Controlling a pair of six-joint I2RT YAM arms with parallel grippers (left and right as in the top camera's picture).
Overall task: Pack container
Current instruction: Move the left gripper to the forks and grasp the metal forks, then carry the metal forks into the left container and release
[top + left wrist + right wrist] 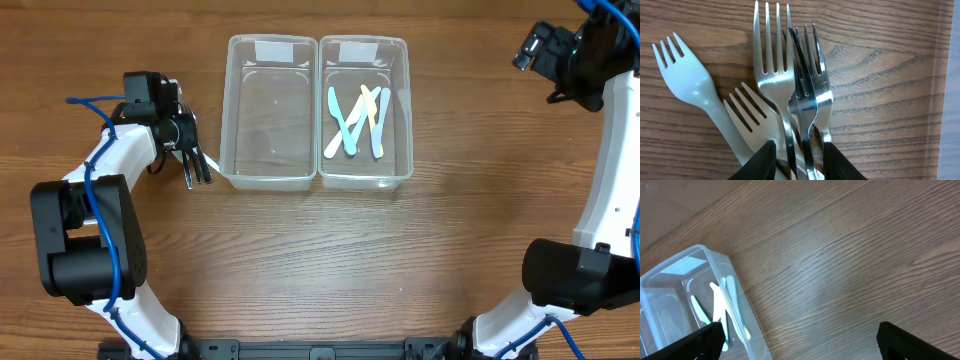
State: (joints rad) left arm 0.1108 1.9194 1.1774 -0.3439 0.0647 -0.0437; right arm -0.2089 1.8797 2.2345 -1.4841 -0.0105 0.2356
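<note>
Steel forks (790,85) are seen closest, bunched between the fingers of the left gripper (799,150), tines pointing away from it. Two white plastic forks (687,75) are fanned out to their left on the desk (320,250). The jaws are set narrowly round the steel handles; whether these are truly pinched cannot be told. Just beside it, the left container (228,110) is set against the right container (405,110), where pastel utensils (355,120) are crossed. Far right, the right gripper (799,330) is held wide open above the desk, nothing in it.
</note>
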